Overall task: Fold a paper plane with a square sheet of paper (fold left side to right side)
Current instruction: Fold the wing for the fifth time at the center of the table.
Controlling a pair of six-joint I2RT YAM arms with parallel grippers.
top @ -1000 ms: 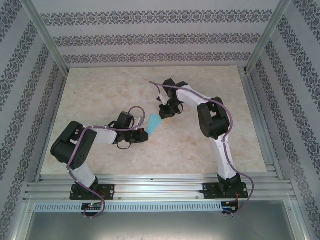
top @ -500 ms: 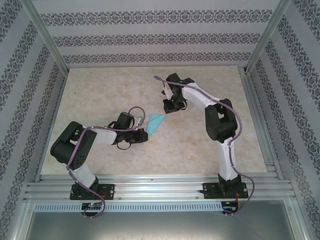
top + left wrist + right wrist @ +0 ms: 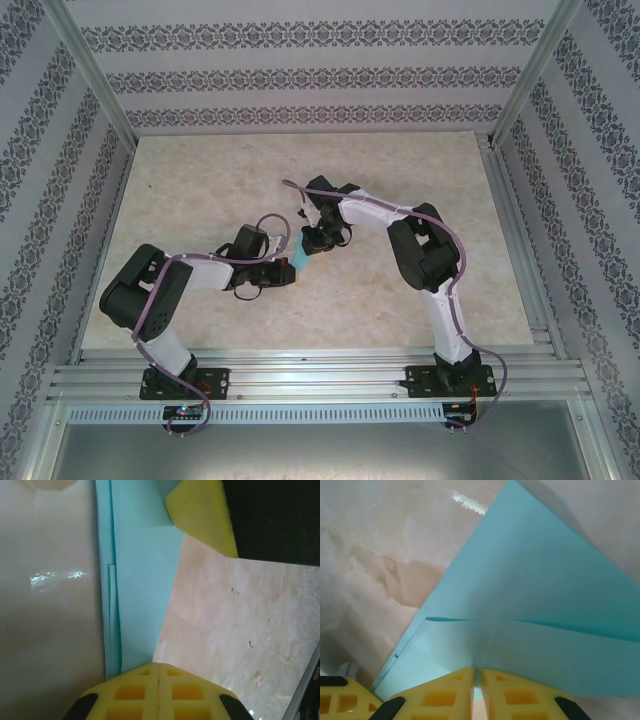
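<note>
Mid-frame over the table (image 3: 200,190), the square sheet of paper (image 3: 299,259) is sitting between the left gripper (image 3: 286,268), lower left, and the right gripper (image 3: 313,243), upper right.

I see wallpapered walls (image 3: 300,75) on three sides, grey damask bands on pale stripes. The tabletop (image 3: 200,180) is beige and marble-look, with a small white glare spot (image 3: 55,575) in my left wrist view. Aluminium corner posts (image 3: 96,80) slant up left and right. Aluminium rails (image 3: 320,380) run along the near edge. Light is even and shadows are soft.
</note>
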